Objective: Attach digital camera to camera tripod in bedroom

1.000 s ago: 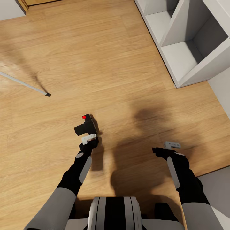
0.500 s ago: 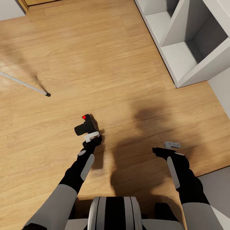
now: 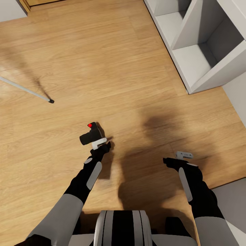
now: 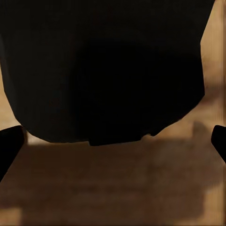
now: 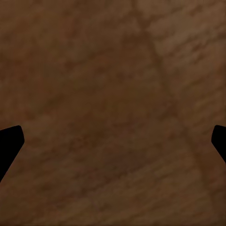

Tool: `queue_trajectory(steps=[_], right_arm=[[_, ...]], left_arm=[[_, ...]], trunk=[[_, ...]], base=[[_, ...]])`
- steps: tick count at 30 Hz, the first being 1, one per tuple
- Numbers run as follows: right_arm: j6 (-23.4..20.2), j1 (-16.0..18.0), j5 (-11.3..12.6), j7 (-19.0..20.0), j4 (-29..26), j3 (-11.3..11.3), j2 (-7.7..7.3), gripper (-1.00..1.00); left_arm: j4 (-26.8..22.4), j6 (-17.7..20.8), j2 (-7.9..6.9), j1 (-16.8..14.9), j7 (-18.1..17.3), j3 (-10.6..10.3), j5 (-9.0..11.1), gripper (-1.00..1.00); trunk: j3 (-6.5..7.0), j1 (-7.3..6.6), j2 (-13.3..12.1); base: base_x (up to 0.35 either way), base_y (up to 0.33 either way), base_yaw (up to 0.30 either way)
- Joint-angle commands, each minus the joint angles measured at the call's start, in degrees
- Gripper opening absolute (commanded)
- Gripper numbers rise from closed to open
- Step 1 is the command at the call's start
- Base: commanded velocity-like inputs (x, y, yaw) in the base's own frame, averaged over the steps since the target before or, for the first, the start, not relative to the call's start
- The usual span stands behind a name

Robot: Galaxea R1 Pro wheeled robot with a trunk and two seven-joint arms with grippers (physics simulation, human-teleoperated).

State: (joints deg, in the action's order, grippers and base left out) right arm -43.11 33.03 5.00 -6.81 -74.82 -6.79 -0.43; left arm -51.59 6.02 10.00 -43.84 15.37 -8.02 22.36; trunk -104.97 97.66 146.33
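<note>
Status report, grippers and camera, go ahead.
Left gripper open, right at the digital camera on the floor. Right gripper open, idle. Tripod leg at far left. Nothing in between.

Head view: looking steeply down over both arms at wood floor (image 3: pixel 102 68), white cube shelves (image 3: pixel 201 44) at upper right. Left wrist view: pressed close behind the digital camera (image 4: pixel 103 70), floor beneath; same camera (image 3: pixel 91 134) shared with the head view. Right wrist view: facing bare floor (image 5: pixel 113 94) at close range.
</note>
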Motion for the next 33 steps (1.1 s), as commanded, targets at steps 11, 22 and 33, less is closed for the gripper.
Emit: queue_trajectory(steps=[11,22,33], right_arm=[[-0.22,0.01,0.54,-0.47,-0.06,0.10,-0.02,1.00],[-0.22,0.01,0.54,-0.46,-0.06,0.09,-0.01,1.00],[-0.22,0.01,0.54,-0.47,-0.06,0.08,-0.02,1.00]], left_arm=[[-0.30,0.17,0.00,-0.10,0.36,-0.15,0.36,1.00],[-0.35,-0.02,0.00,-0.18,0.42,-0.15,0.26,1.00],[-0.49,-0.12,0.00,-0.28,0.58,-0.23,0.11,1.00]], trunk=[[-0.03,-0.01,0.01],[-0.03,-0.01,0.01],[-0.03,-0.01,0.01]], base=[[0.000,0.000,0.000],[0.000,0.000,0.000],[0.000,0.000,0.000]])
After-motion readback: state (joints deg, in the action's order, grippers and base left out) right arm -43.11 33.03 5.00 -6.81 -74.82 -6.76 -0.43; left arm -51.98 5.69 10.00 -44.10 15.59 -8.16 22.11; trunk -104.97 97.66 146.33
